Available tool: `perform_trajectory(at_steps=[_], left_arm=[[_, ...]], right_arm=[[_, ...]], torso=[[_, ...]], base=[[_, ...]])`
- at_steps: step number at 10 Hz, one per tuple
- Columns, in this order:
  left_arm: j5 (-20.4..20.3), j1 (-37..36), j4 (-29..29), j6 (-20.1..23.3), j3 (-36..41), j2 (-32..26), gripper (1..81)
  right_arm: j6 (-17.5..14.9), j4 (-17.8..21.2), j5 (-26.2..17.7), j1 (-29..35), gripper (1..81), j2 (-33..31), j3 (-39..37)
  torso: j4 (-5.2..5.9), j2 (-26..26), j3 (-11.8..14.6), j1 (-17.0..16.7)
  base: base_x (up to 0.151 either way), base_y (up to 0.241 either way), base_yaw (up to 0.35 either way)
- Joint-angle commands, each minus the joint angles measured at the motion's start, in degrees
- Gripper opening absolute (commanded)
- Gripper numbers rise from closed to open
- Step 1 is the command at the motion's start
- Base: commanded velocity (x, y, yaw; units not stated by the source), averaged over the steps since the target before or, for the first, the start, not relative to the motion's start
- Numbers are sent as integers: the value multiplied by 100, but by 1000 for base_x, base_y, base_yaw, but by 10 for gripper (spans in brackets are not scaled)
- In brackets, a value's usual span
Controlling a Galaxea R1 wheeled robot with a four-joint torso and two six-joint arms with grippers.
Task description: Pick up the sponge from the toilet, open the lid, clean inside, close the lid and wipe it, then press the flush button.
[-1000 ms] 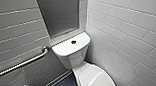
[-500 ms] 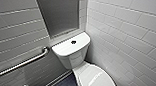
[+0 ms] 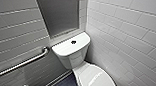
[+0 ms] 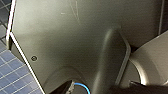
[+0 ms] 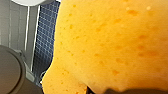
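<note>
toilet lid down (glossy white), orange sponge grasped by right claw

The toilet stands on the blue-tiled floor.

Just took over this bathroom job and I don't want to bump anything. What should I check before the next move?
1. The lid is down flat on the bowl, nothing lying on it: ok.
2. The sponge looms large and close in the right wrist view, up above the blue tiled floor: ok.
3. Firmness of the grip on the sponge: cannot tell.
4. The flush button shows uncovered in the middle of the tank top: ok.
5. The grab bar runs along the wall left of the tank, apart from it: ok, but mind it when swinging an arm.
6. Bowl state under the lid: cannot tell.
</note>
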Motion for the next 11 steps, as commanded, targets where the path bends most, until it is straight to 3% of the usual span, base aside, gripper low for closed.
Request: perform_trajectory(at_steps=[1,4,7,11], left_arm=[[362,169,154,4,243,-132,811],[345,160,154,4,357,-203,811],[354,142,154,-4,357,-185,811],[362,125,154,-4,339,-159,811]], right_arm=[[-6,-67,-412,1076,10,-883,1226],[-6,196,-571,2097,10,-997,1815],[-6,653,-896,2851,10,-250,1402],[3,1277,-1617,4222,10,75,954]], torso=[[0,0,0,0],[0,2,0,0],[0,2,0,0],[0,2,-2,0]], base=[[0,0,0],[0,0,0],[0,0,0],[0,0,0]])
